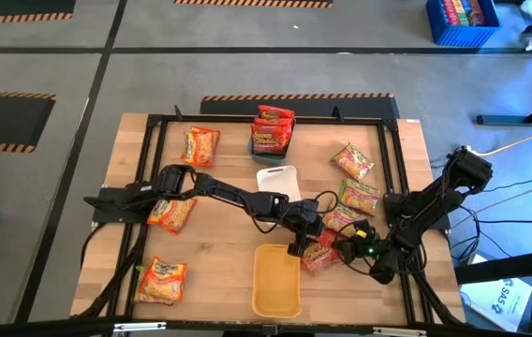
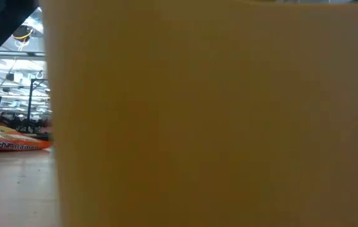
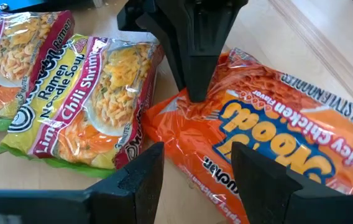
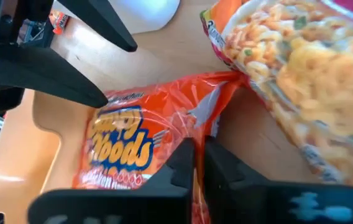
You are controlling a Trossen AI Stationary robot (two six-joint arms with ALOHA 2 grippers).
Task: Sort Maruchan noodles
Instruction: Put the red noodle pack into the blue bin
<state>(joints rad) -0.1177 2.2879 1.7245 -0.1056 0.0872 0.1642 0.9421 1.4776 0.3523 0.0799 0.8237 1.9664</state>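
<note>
Right gripper (image 4: 198, 163): I see its fingers pinched tight on the orange Spicy Chicken packet's (image 4: 140, 140) edge, just beside the orange-yellow tray (image 1: 276, 281). Left gripper (image 3: 192, 174): I see fingers parted, over the same packet. Lime Chili Shrimp packet (image 3: 99, 99) adjoins.

Even, bright overhead light fills the high view, and the wooden table (image 1: 219, 234) shows only soft, short shadows under the arms. A cool bluish cast lies on the floor at the far right. In the low view a blurred yellow tray (image 2: 217, 113) blocks nearly everything (far too close to focus). Both wrist views show white glare on the crinkly orange packet (image 3: 270, 137), and the nearest fingers are soft.
</note>
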